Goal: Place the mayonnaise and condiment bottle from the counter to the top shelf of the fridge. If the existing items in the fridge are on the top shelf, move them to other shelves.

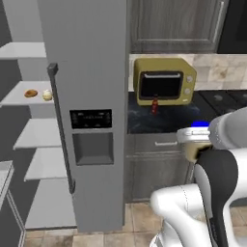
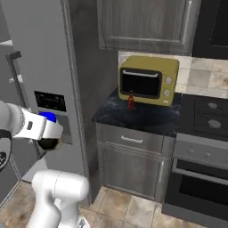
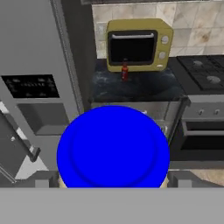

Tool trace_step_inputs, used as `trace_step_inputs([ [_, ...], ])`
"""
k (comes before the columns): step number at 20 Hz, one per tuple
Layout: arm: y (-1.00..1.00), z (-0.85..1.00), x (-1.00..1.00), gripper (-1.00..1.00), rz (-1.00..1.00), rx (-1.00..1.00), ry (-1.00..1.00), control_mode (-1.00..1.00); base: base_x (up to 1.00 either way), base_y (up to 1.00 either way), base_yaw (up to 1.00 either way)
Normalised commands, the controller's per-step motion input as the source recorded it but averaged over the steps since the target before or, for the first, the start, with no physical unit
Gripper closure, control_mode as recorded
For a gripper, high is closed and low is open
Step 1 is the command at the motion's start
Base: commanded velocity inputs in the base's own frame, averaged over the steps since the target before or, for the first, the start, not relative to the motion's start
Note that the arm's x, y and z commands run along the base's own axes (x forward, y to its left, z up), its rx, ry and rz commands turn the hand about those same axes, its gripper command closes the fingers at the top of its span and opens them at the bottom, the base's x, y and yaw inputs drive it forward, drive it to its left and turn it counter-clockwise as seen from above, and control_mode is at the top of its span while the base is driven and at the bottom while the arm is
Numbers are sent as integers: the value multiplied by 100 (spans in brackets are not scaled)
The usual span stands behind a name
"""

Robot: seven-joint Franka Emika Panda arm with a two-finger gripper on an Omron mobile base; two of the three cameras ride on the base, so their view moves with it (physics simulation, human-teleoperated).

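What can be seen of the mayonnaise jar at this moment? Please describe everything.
The mayonnaise is a squat pale jar with a bright blue, round, smooth lid. It sits upright between the gripper fingers, off the counter, held in the air in front of the fridge. In the hand view the lid hides nearly all of the body. The base views show a bit of blue lid above the hand and part of the pale body below it.

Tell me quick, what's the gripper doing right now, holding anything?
Gripper: closed on the mayonnaise, its pale body between the fingertips, jaws spread wide around the jar.
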Motion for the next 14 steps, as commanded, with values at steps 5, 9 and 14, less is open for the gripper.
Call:
trace_step_inputs([
  [5,0,0,0,100,0,0,0,100,-11,100,27],
  [9,0,0,0,100,0,0,0,100,29,100,14],
  [14,0,0,0,100,0,0,0,100,56,100,1],
])
